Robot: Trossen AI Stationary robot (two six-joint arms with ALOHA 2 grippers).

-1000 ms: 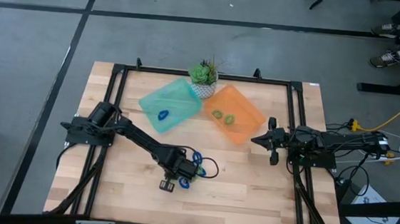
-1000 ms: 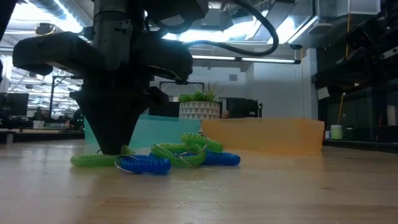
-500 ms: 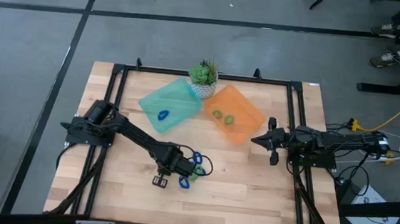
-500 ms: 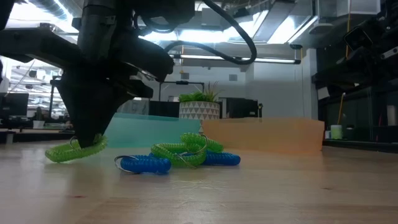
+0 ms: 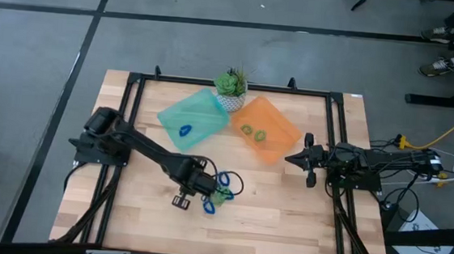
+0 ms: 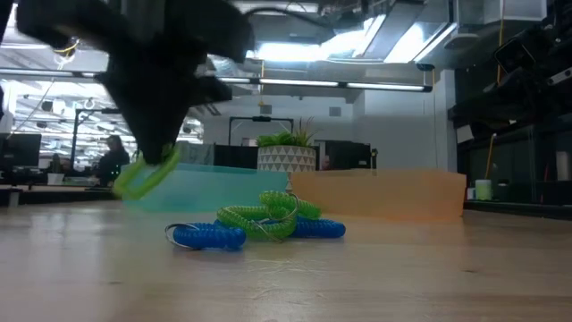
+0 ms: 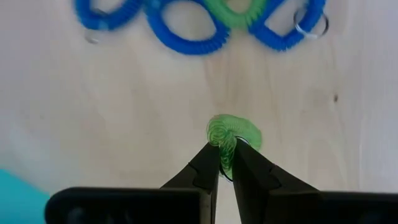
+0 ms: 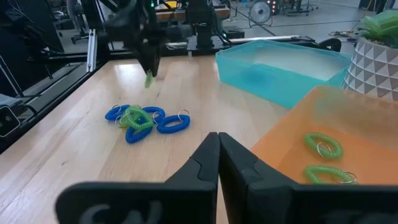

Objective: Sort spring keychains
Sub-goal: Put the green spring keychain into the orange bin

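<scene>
Above the table, left tool (image 7: pixel 226 163) has lifted a green keychain (image 7: pixel 233 134)

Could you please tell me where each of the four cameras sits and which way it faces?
High view: overhead, looking straight down; both arms, teal tray, orange tray.
Low view: table height, looking level across; left gripper lifting a green keychain.
Left wrist view: looks down past its fingers pinching that keychain.
Right wrist view: over its shut right gripper across the table.
All share the keychain pile.
</scene>
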